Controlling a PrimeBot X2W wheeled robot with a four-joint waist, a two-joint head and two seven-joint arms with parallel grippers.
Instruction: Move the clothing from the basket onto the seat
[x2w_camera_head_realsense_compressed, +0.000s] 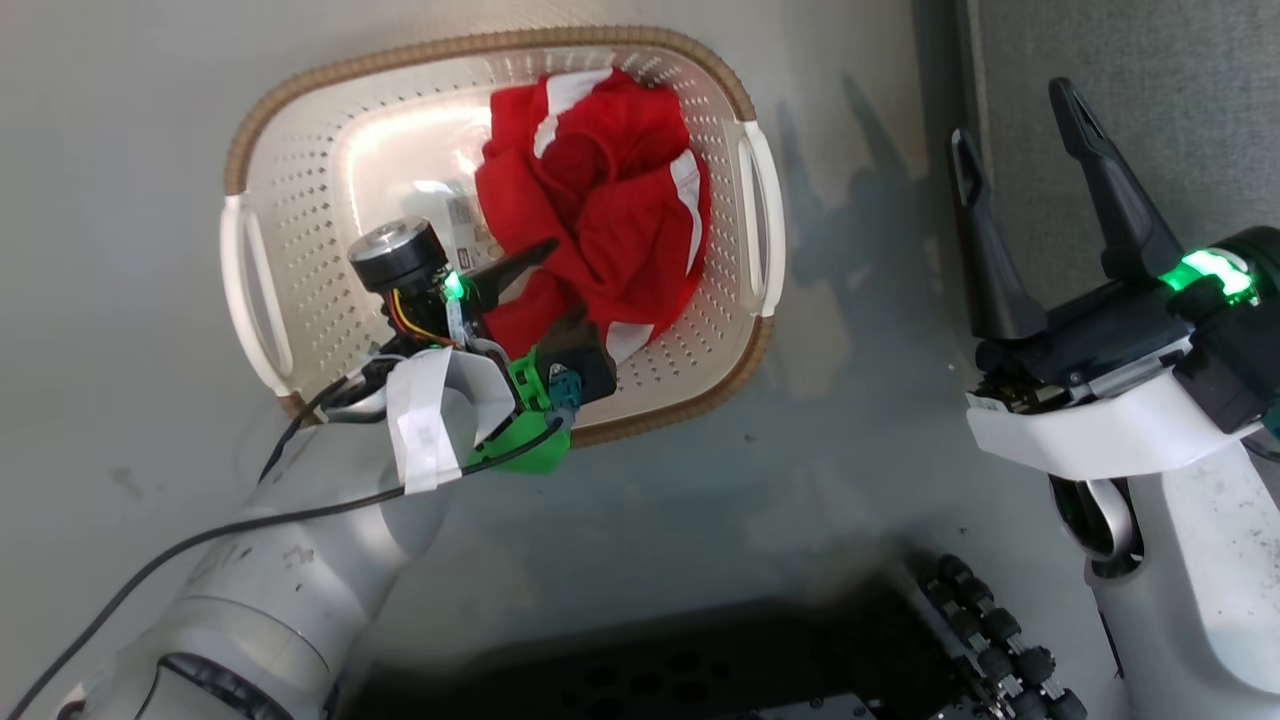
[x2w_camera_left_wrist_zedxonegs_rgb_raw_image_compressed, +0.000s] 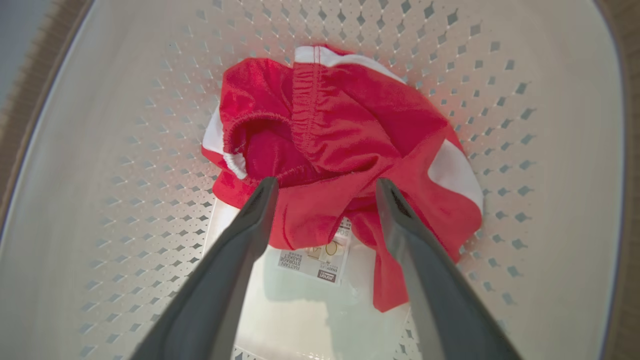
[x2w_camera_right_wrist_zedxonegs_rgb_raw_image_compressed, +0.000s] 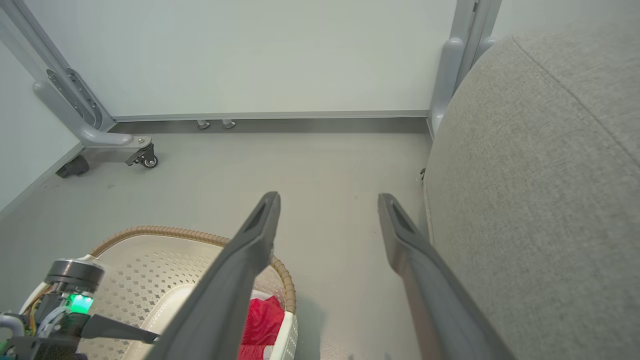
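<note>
The cream basket (x2w_camera_head_realsense_compressed: 480, 45) stands on the grey floor with bright red clothing (x2w_camera_head_realsense_compressed: 600, 200) bunched in its right half. My left gripper (x2w_camera_head_realsense_compressed: 560, 285) reaches down inside the basket, open, its fingertips at the near edge of the heap. In the left wrist view the clothing (x2w_camera_left_wrist_zedxonegs_rgb_raw_image_compressed: 350, 125) lies just beyond the open left gripper (x2w_camera_left_wrist_zedxonegs_rgb_raw_image_compressed: 326, 184), against the basket's perforated wall (x2w_camera_left_wrist_zedxonegs_rgb_raw_image_compressed: 100, 200). My right gripper (x2w_camera_head_realsense_compressed: 1010, 115) is open and empty, held by the grey seat (x2w_camera_head_realsense_compressed: 1150, 80). The right wrist view shows the right gripper (x2w_camera_right_wrist_zedxonegs_rgb_raw_image_compressed: 328, 198), the seat (x2w_camera_right_wrist_zedxonegs_rgb_raw_image_compressed: 540, 200), the basket (x2w_camera_right_wrist_zedxonegs_rgb_raw_image_compressed: 165, 231) and the clothing (x2w_camera_right_wrist_zedxonegs_rgb_raw_image_compressed: 262, 320).
A paper label (x2w_camera_left_wrist_zedxonegs_rgb_raw_image_compressed: 315, 262) is stuck to the basket's floor beside the garments. My dark base (x2w_camera_head_realsense_compressed: 700, 660) fills the lower edge of the head view. A wheeled metal frame (x2w_camera_right_wrist_zedxonegs_rgb_raw_image_compressed: 142, 155) and a pale wall stand beyond the basket.
</note>
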